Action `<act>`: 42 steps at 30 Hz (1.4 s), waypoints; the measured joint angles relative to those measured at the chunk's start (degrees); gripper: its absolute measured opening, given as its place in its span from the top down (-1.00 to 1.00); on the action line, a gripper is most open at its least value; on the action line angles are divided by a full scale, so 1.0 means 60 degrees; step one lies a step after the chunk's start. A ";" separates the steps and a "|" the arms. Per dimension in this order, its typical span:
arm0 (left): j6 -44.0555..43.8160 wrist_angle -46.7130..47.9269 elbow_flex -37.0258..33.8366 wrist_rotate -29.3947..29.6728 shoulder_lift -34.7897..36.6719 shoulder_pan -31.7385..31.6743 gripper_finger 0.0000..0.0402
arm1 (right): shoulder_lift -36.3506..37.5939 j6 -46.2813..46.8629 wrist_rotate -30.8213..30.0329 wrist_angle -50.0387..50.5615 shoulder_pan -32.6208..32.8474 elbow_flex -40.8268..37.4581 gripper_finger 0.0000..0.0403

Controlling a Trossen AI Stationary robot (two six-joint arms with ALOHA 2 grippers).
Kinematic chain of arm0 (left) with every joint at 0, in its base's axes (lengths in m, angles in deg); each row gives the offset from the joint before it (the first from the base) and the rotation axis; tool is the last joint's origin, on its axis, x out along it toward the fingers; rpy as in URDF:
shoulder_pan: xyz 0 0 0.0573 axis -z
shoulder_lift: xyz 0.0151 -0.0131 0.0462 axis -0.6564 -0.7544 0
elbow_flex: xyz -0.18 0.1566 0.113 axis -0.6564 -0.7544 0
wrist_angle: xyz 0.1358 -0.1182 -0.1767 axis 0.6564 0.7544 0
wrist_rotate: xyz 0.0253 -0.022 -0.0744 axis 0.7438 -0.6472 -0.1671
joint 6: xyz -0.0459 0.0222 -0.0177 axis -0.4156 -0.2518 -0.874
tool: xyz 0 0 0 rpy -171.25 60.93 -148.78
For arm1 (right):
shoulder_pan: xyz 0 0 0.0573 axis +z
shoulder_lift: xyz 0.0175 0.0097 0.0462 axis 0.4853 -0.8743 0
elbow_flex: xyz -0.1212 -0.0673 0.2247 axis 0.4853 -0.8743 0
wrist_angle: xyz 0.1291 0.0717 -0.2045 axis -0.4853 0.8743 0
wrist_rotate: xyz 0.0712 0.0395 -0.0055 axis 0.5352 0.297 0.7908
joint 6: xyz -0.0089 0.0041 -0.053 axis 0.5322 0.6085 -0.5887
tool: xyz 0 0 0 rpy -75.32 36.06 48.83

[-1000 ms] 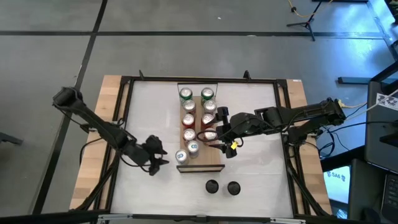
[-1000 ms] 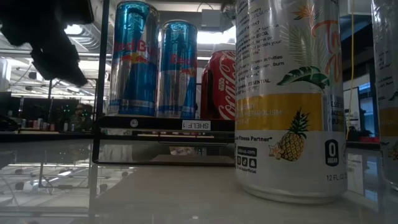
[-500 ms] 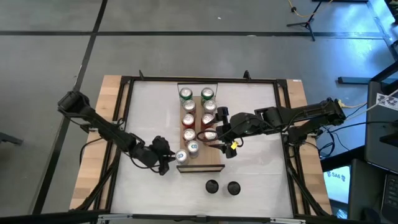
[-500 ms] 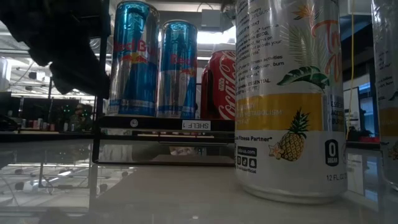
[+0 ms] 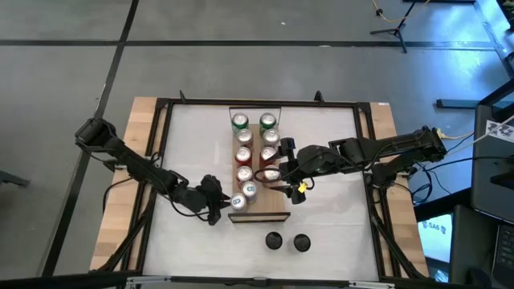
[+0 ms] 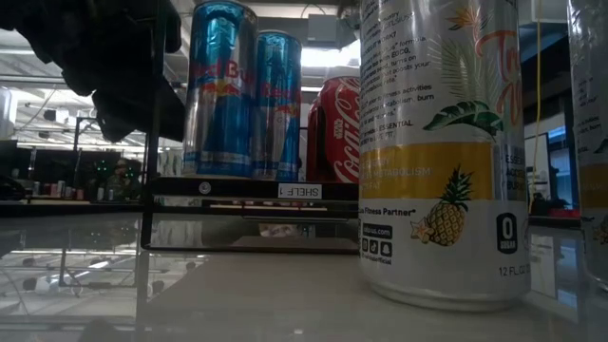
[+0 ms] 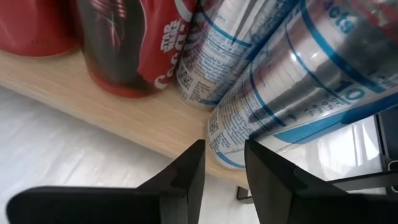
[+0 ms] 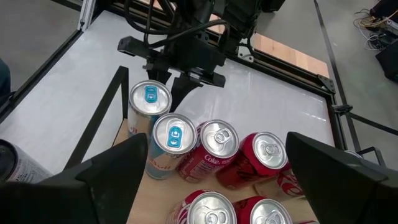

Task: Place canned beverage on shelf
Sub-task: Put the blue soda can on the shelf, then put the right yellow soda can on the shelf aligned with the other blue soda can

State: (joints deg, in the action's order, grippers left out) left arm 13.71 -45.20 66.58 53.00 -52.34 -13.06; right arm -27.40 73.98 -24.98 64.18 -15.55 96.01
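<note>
The light-wood shelf (image 5: 265,213) lies mid-table and carries several upright cans. Two blue-and-silver cans stand at its near left end: the nearer one (image 5: 238,201) and one behind it (image 5: 250,189); both show in the low view (image 6: 220,90) (image 6: 277,104). My left gripper (image 5: 218,202) is at the nearer blue can's left side, fingers almost shut with a narrow gap (image 7: 224,155). My right gripper (image 5: 283,172) is wide open and hovers over the shelf's right side by a red can (image 5: 270,173), holding nothing. My left gripper touches the nearer blue can's side wall low down, near its base (image 7: 227,140), with its two nearly shut fingertips (image 7: 193,165). The fingers come slanting down from the table's left. The can stands upright on the shelf's near left corner, close against the second blue can.
Two more cans stand on the white tabletop near the front edge (image 5: 274,240) (image 5: 301,242); the left one fills the low view as a pineapple-print can (image 6: 442,152). A black frame (image 5: 161,112) borders the tabletop. Red and green-topped cans fill the shelf's far part (image 5: 241,122).
My left gripper has gone toward the table's right edge up to the shelf's near left corner. The nearer blue can has slid a little to the right along the shelf, closer to the second blue can. My right gripper has kept still.
</note>
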 joint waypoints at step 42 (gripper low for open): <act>0.0754 0.0919 0.0009 0.0408 0.1337 0.0004 0.48 | 0.1042 0.7282 -0.0730 0.2051 0.3086 -0.0003 -0.86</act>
State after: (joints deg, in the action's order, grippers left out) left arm 18.24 -39.68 66.63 55.44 -44.32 -13.04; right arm -21.15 117.67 -29.36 76.49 2.96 95.99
